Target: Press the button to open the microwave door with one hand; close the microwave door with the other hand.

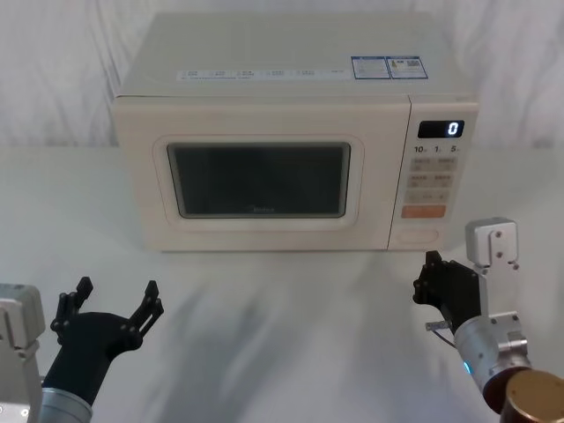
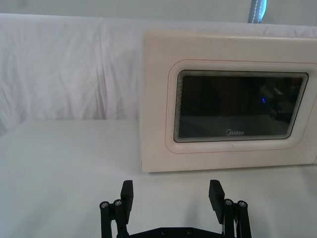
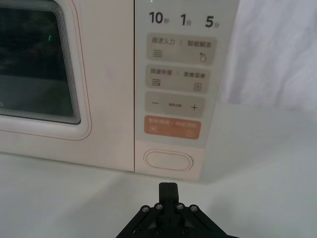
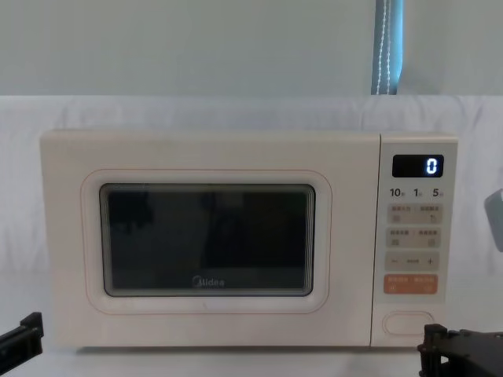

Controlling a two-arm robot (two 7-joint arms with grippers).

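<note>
Right, the microwave point(image 1: 282, 141) sits square at the back of the white table point(image 1: 291, 335), its door point(image 4: 208, 239) flush and shut, dark window facing the robot. The button point(image 3: 168, 160), a wide cream oval, sits at the foot of the control panel point(image 4: 414, 236), just under the orange key point(image 3: 172, 127), and the display point(image 4: 418, 166) above reads 0.

The right gripper point(image 1: 430, 284) hangs low over the table in front of the panel, arm reaching forward from the lower right, fingers pressed together into one narrow tip. In the right wrist view that tip point(image 3: 168, 191) points straight at the button, near it but clear of it, with bare table between.

Over on the left, the left gripper point(image 1: 115, 300) hovers above the table, well short of the door, fingers spread wide and aimed forward at the door's left half.
</note>
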